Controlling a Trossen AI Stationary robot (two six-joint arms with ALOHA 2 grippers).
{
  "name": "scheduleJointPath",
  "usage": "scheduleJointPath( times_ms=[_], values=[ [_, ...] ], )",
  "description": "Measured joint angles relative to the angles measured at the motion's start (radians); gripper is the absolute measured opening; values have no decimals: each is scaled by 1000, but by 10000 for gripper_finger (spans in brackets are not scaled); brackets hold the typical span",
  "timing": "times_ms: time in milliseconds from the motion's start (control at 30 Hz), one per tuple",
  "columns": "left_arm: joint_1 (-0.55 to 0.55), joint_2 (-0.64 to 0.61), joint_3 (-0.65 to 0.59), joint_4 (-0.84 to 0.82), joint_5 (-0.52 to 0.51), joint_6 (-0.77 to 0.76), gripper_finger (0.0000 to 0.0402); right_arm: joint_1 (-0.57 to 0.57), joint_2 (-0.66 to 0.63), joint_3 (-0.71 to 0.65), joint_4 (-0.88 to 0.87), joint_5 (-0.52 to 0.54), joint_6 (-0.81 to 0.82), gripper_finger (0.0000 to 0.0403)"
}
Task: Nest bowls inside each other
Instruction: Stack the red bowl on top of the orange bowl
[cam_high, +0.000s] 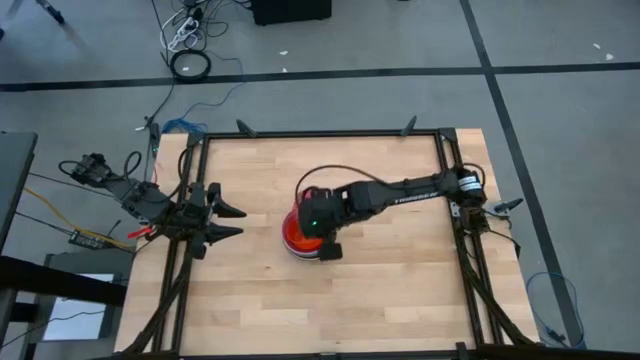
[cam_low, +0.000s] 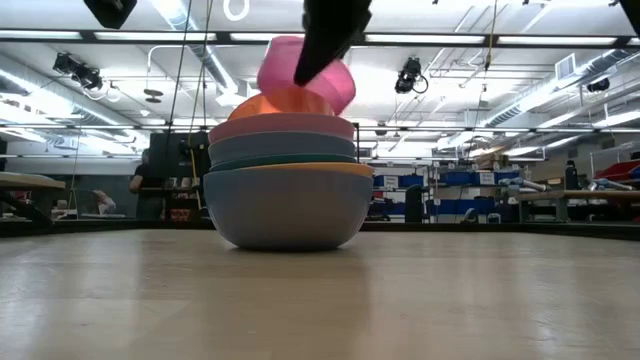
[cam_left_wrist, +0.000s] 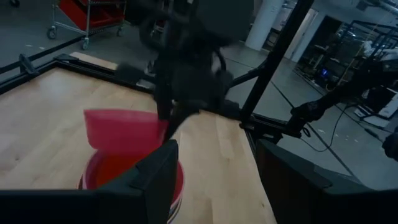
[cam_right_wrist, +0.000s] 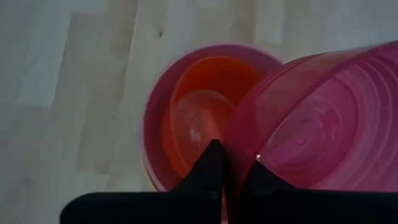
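While the right gripper (cam_right_wrist: 227, 163) clenches the rim of a tilted round magenta plastic bowl (cam_low: 305, 72) above the nested stack of plastic bowls (cam_low: 288, 190) at table (cam_high: 400, 290) centre, one bowl remains unseated. Left gripper (cam_high: 230, 220), nine o'clock: released, idle.

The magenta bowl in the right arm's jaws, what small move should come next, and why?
Probably level it and lower it. The right gripper is shut on the rim of the magenta bowl, which hangs tilted just above the red-orange bowl topping the stack, so it isn't seated yet. The left gripper waits open at the table's left edge.
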Motion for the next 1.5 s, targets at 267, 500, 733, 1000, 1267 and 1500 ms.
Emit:
scheduleJointPath(
  times_ms=[267,500,733,1000,1267,1500],
  values=[
    [0,0,0,-9,0,-2,223,15,80,4,-99,-21,42,0],
    [0,0,0,-17,0,-1,223,38,82,3,-89,-37,72,0],
    [0,0,0,-13,-1,-1,223,55,82,3,-49,-46,87,0],
    [0,0,0,-13,-1,0,223,60,82,3,43,-55,86,28],
    [0,0,0,-13,-1,1,223,60,82,2,33,-54,114,91],
    [0,0,0,-14,-1,-1,223,60,82,2,6,-39,134,113]
  ],
)
